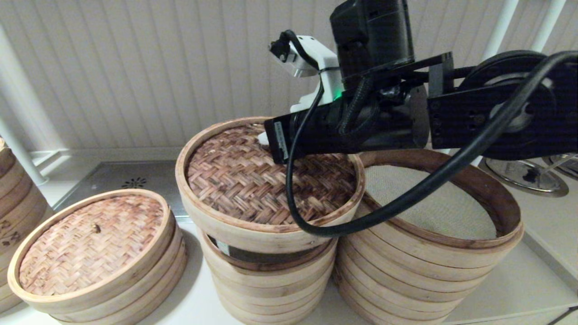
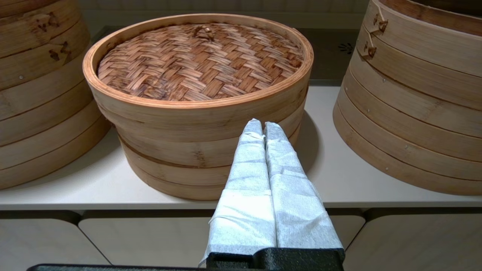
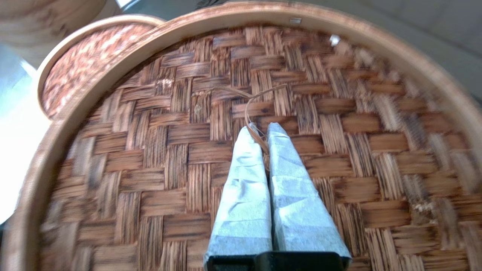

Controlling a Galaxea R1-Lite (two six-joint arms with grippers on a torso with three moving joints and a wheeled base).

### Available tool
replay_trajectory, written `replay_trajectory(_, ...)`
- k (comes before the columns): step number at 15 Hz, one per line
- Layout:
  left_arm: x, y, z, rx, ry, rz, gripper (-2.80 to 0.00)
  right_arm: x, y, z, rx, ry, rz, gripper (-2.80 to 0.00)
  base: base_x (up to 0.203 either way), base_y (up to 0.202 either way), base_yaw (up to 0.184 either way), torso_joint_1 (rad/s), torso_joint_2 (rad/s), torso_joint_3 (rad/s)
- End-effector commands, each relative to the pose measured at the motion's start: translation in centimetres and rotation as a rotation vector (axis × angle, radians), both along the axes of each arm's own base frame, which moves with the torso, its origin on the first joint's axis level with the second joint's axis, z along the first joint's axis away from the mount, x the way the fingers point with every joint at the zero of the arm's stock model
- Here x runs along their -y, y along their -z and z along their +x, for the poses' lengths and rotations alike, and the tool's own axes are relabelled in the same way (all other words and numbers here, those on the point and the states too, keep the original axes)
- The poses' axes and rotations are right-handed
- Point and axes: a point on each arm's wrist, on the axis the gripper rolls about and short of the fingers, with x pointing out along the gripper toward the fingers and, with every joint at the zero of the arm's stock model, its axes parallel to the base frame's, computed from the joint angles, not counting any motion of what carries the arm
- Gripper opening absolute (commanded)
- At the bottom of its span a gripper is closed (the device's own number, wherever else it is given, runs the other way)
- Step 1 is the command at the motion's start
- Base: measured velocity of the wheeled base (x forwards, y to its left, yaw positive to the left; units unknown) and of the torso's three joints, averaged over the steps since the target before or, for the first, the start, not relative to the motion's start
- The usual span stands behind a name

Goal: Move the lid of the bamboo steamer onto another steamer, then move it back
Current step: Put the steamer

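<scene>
The bamboo steamer lid [image 1: 253,180], dark herringbone weave in a pale hoop, hangs tilted just above the narrower middle stack [image 1: 271,280], with a gap under its near edge. My right gripper [image 3: 262,130] is shut on the thin string loop [image 3: 246,109] at the centre of the lid [image 3: 150,150]. In the head view the wrist body hides all but a white tip of the fingers. The other steamer [image 1: 429,257], the widest stack with a grey-beige liner [image 1: 433,203], stands uncovered directly right of the lid. My left gripper [image 2: 262,124] is shut on nothing, low before the counter edge.
A short steamer with a lighter pinkish-tan lid [image 1: 90,243] sits at the left, right ahead of the left gripper [image 2: 199,56]. Another stack [image 1: 13,198] stands at the far left. A metal grate [image 1: 131,178] lies behind, and a round metal stand [image 1: 524,174] at the right.
</scene>
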Motion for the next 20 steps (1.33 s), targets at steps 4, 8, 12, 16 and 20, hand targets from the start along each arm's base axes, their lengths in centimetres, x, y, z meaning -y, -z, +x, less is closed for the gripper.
replay_trajectory(4, 0.0, 0.0, 0.0, 0.001, -0.001, -0.001, -2.80, -1.6, 1.9, 0.8, -0.032, -0.016, -0.037, -2.80, 0.000, 0.000, 0.000, 0.000, 0.00, 0.000)
replay_trajectory(8, 0.0, 0.0, 0.0, 0.001, -0.001, -0.001, -2.80, -3.0, 3.5, 1.5, -0.073, -0.020, -0.053, -2.80, 0.000, 0.000, 0.000, 0.000, 0.00, 0.000)
replay_trajectory(12, 0.0, 0.0, 0.0, 0.000, -0.001, -0.001, -2.80, -3.2, 4.8, 2.3, -0.098, -0.006, -0.074, -2.80, 0.000, 0.000, 0.000, 0.000, 0.00, 0.000)
replay_trajectory(16, 0.0, 0.0, 0.0, 0.000, -0.001, -0.001, -2.80, -3.4, 6.4, 3.8, -0.122, 0.016, -0.097, -2.80, 0.000, 0.000, 0.000, 0.000, 0.00, 0.000)
replay_trajectory(20, 0.0, 0.0, 0.0, -0.001, -0.001, -0.001, -2.80, -3.3, 7.2, 5.0, -0.126, 0.038, -0.101, -2.80, 0.000, 0.000, 0.000, 0.000, 0.00, 0.000)
